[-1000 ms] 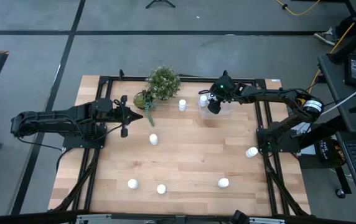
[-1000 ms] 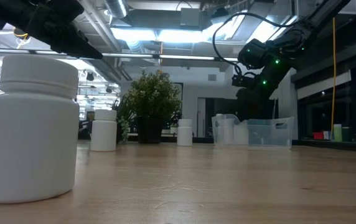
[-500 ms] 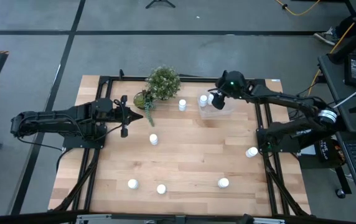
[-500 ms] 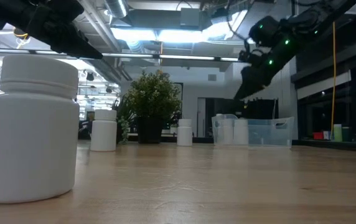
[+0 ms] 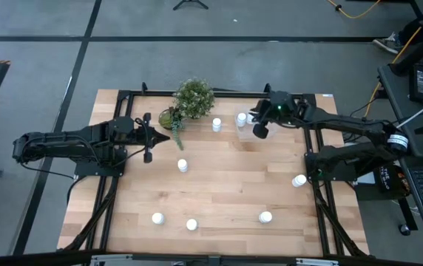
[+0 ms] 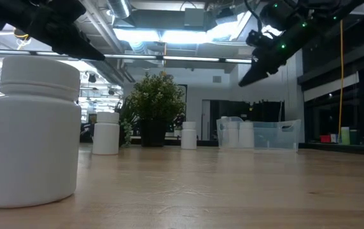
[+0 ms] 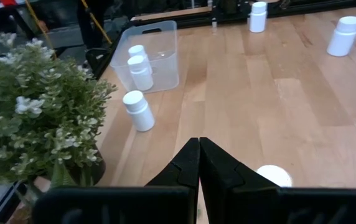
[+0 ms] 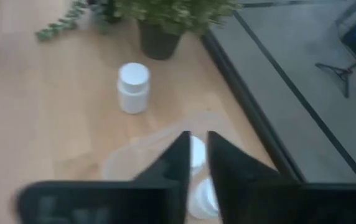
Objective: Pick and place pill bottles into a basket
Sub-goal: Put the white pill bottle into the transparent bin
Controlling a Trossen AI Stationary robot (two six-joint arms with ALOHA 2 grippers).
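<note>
Pill bottles: two (image 7: 139, 64) are sitting inside the clear basket (image 7: 165, 43) at the far right of the bench (image 5: 226, 185), so you're looking at a partly done job. One more bottle (image 5: 217, 124) is standing just left of the basket, another (image 5: 183, 165) is out mid-bench, three (image 5: 191, 224) are lining the near edge, and one (image 5: 299, 180) is by the right rail. Your right gripper (image 5: 259, 132) is hanging over the basket with its fingers (image 8: 177, 158) nearly closed, only a slim gap showing, gripping nothing. Your left gripper (image 5: 147, 157) is parked over the left side near the potted plant (image 5: 194, 98), fingers (image 7: 184, 168) pressed together and empty.
</note>
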